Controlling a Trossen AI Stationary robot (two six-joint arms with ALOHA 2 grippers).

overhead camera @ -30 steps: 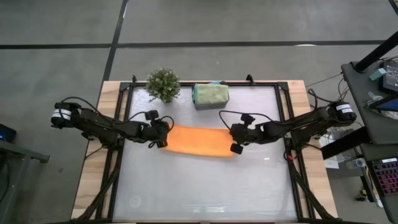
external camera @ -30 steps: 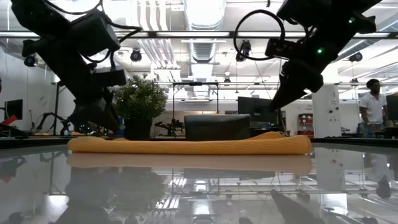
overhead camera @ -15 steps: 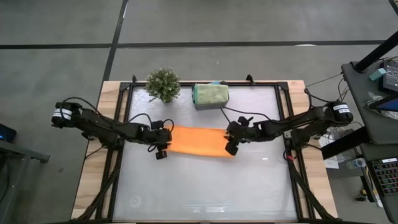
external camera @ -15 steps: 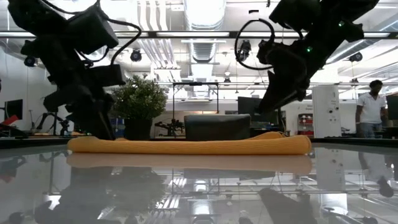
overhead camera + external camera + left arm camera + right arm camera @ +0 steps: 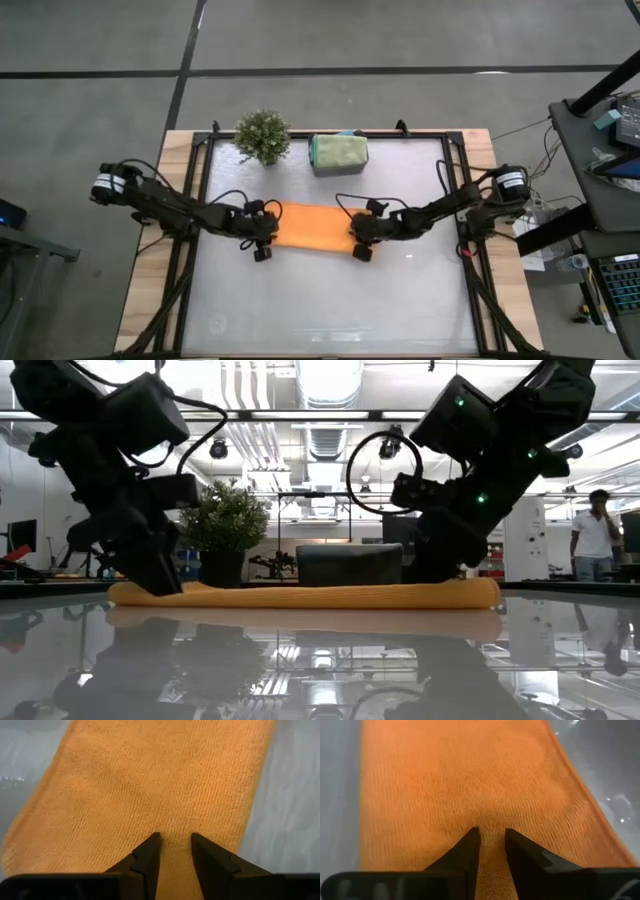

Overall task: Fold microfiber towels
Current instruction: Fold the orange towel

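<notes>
Right now, left hand (image 5: pixel 172 842): down on the left short end of the orange rectangular folded microfiber towel (image 5: pixel 312 226), fingers a narrow gap apart with a small ridge of pile between the tips; it looks like a pinch being taken, though whether the cloth is truly clamped I cannot tell
Right hand (image 5: pixel 491 836): same pose on the towel's right end, tips close together with a little cloth bunched between them
Orange towel: flat strip in the middle of the glossy white table (image 5: pixel 330 300), lying between the two hands
Risk, shallow pinch: tips may catch only the top layer, so a lift would peel the fold open
Risk, uneven lift: one hand slipping would skew the edges
Risk, dragging: pads pressing on the slick table could slide the towel instead of raising it
Further out: folded light green microfiber towel (image 5: pixel 339 152) sits at the far edge beside the small green potted plant (image 5: pixel 262 136), well apart from the work
</notes>
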